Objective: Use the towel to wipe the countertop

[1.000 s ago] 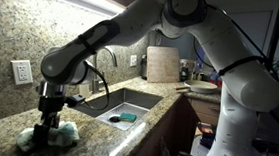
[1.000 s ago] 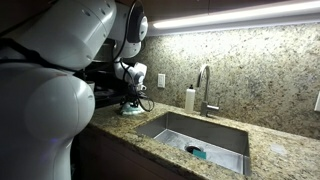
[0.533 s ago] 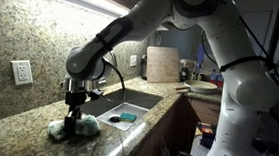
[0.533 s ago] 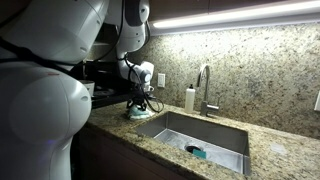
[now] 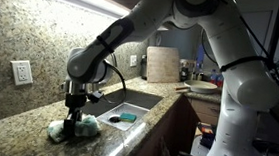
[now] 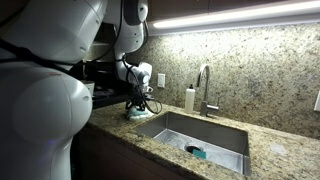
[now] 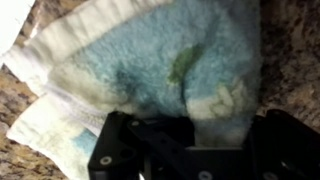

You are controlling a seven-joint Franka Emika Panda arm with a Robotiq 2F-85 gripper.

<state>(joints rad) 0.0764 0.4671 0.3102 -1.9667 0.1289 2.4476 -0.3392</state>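
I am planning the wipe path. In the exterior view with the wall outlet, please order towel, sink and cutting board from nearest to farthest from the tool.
1. Towel: under the tool, gripped by it.
2. Sink: next along the counter.
3. Cutting board: beyond the sink, standing at the back.

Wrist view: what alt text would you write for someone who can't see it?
A teal and white towel fills most of the frame, bunched on a speckled granite countertop. The robot's black gripper enters from the bottom edge, closed on the towel's lower fold.
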